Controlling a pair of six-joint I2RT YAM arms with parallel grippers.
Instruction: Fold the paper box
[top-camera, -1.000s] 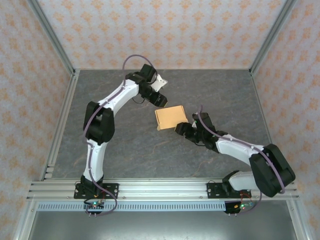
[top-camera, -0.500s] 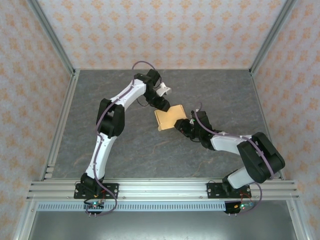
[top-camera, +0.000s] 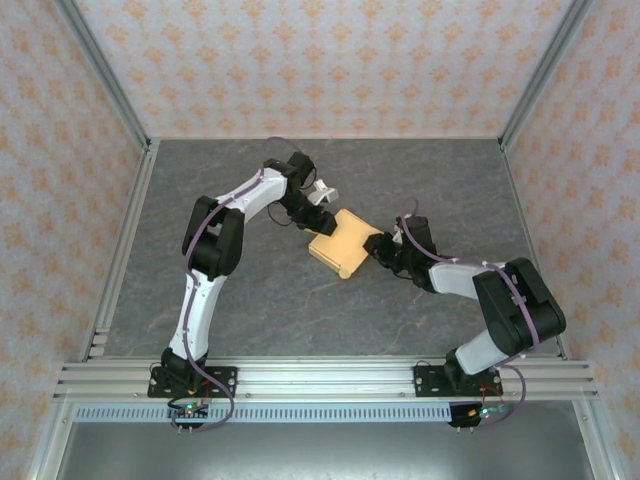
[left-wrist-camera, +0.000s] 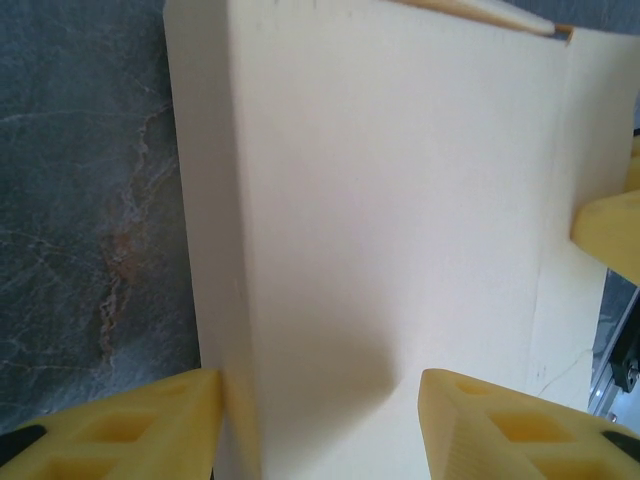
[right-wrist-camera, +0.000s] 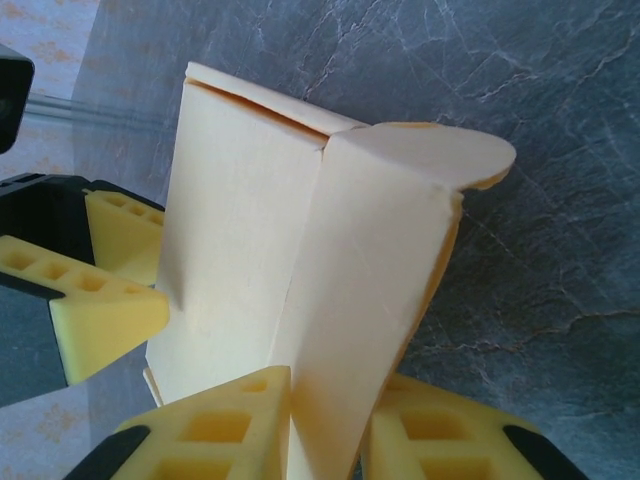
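Box look: the box (top-camera: 343, 243) is pale orange-yellow paperboard, partly folded. From above it shows a broad flat face turned diagonally, with a darker narrow side along its lower-left edge.
Box surface: smooth, plain and unprinted, with clean creases.
Box from left wrist: a wide, smooth face (left-wrist-camera: 400, 200) with a narrow shaded side bent down along its left. There is a small notch at the top right corner.
Box from right wrist: two panels (right-wrist-camera: 240, 220) meet at a raised crease running up the middle. The right panel ends in a rounded flap at the top. Along the left panel's top edge a thin gap between layers shows deeper orange.
Box place: mid-table (top-camera: 250, 300), between the two grippers and touching both. Whether it rests on the table or is lifted cannot be told.
Left gripper: the left gripper (top-camera: 320, 208) is at the box's far left corner. Its fingers (left-wrist-camera: 150, 425) are spread wide, one against the narrow side and the other over the broad face. Whether they squeeze the box cannot be told.
Right gripper: the right gripper (top-camera: 383, 250) is at the box's right edge. Its fingers (right-wrist-camera: 220, 430) are nearly together, pinching the lower edge of the right panel between them.
Meeting point: one right finger (left-wrist-camera: 610, 230) shows at the box's right edge in the left wrist view.
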